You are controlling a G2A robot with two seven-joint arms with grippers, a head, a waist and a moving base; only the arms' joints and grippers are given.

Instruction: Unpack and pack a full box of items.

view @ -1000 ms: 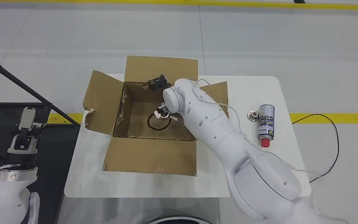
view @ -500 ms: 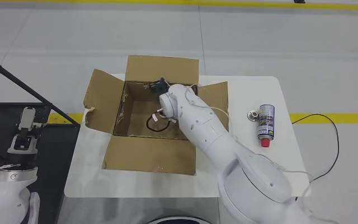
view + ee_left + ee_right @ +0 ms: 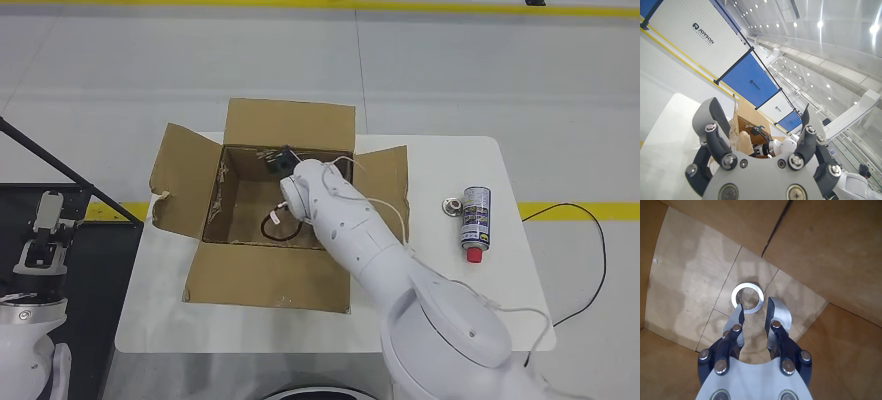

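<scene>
Unpacking is judged part done: a spray can and a small round piece lie on the white bench at the right of the top view. A metal ring rests on the bottom of the cardboard box at centre frame, and repacking is not begun. The right tool stands spread inside the box, one fingertip over the ring's rim, grasping nothing; the left tool is spread and empty, and pale floor with a yellow line surrounds the bench.
</scene>
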